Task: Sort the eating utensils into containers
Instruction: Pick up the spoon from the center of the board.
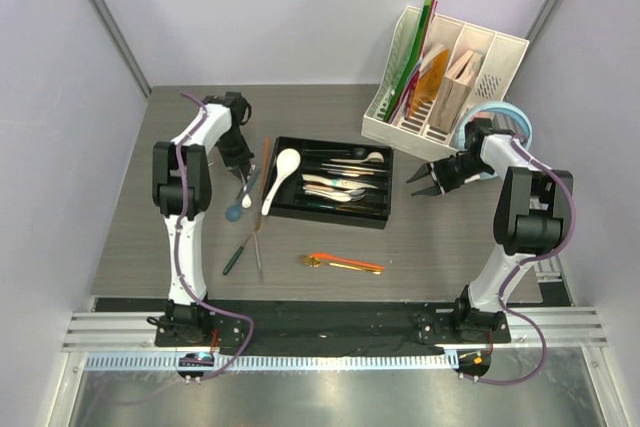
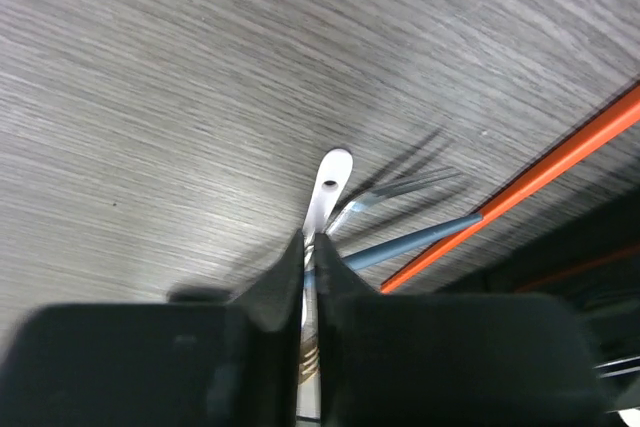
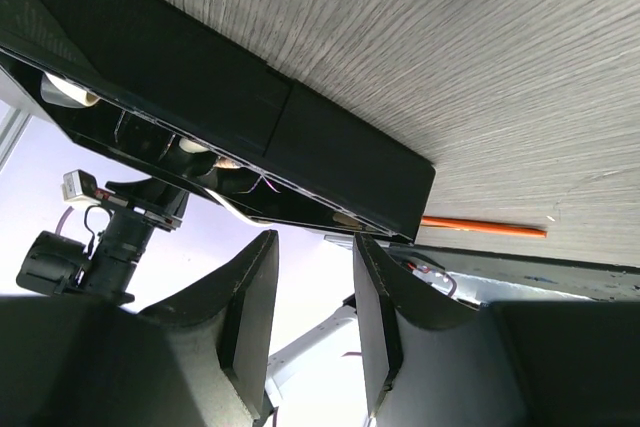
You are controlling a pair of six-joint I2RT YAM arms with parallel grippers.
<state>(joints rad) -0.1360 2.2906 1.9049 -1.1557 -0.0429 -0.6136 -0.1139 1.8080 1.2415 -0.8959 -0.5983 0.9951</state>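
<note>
The left gripper has its jaws pressed together on a slim white utensil handle. The handle's rounded end, pierced by a small hole, sticks out just beyond the tips. Its working end lies behind the jaws, hidden by the gripper body, so I cannot tell whether it is a spoon, fork or knife. Just right of the jaws, on the grey wood-grain tabletop, lie a blue handle and a steel piece, both partly lost in shadow. Beyond them a long orange chopstick is cut off at the frame edge.

Seen from above, this gripper is a dark shape beside the shallow black plastic cutlery tray. The tray holds a white ceramic soup spoon and several steel pieces too small to tell apart.

The right gripper has its jaws spread and holds nothing. The tray's outer wall fills the view ahead of them, and its contents are mostly hidden.
</note>
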